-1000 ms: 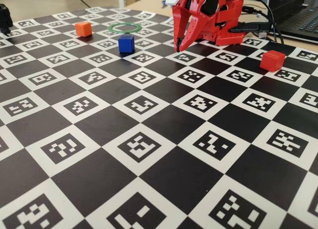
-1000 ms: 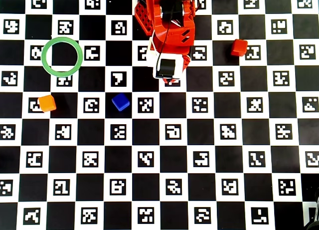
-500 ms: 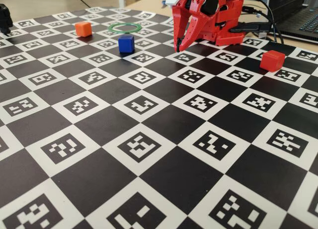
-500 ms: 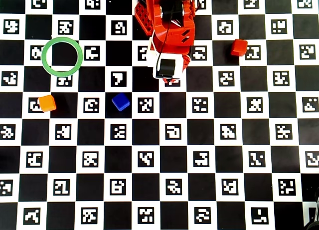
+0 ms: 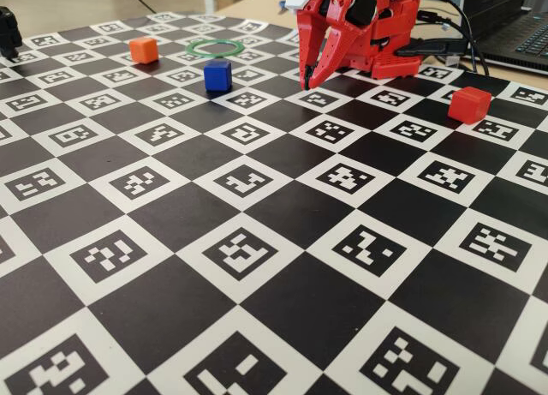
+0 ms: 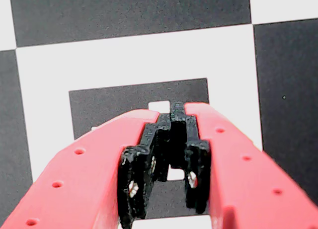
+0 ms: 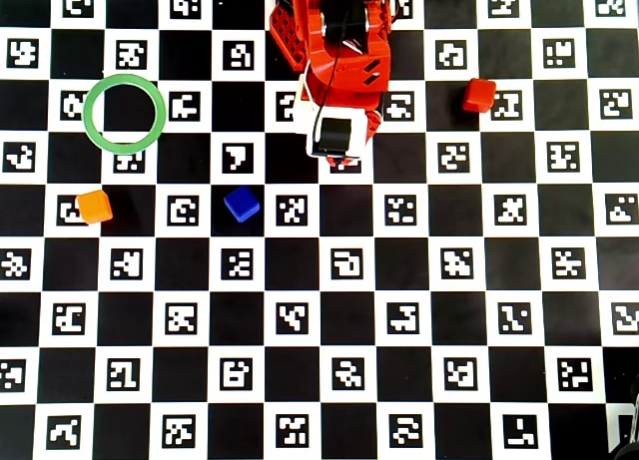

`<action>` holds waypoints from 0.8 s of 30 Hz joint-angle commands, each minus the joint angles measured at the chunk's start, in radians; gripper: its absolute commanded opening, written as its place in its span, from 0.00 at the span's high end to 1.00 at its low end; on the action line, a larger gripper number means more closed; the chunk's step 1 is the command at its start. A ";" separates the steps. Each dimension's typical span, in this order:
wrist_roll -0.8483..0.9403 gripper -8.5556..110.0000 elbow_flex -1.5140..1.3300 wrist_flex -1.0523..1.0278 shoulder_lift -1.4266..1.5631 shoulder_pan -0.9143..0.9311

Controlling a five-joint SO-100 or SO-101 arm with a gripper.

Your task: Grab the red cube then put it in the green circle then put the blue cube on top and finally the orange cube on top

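The red cube sits alone on the checkered board, to the right of the red arm. The green circle lies flat at the far left with bare board inside it. The blue cube stands between ring and arm, nearer the camera in the fixed view. The orange cube rests just below the ring in the overhead view. My gripper points down over a white marker square, shut and empty, apart from every cube.
The arm's base stands at the board's far edge, with cables and a laptop behind it at the right. A black object sits at the far left edge.
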State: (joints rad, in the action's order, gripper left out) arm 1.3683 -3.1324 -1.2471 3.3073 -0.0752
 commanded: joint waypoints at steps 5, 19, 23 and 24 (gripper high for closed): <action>0.005 0.97 -0.054 -0.087 0.052 0.002; 0.005 0.97 -0.054 -0.087 0.052 -0.009; 0.008 0.97 -0.054 -0.087 0.052 -0.009; 0.008 0.97 -0.054 -0.087 0.052 -0.009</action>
State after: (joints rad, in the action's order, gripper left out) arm 1.3683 -3.1324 -1.2471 3.3073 -0.0752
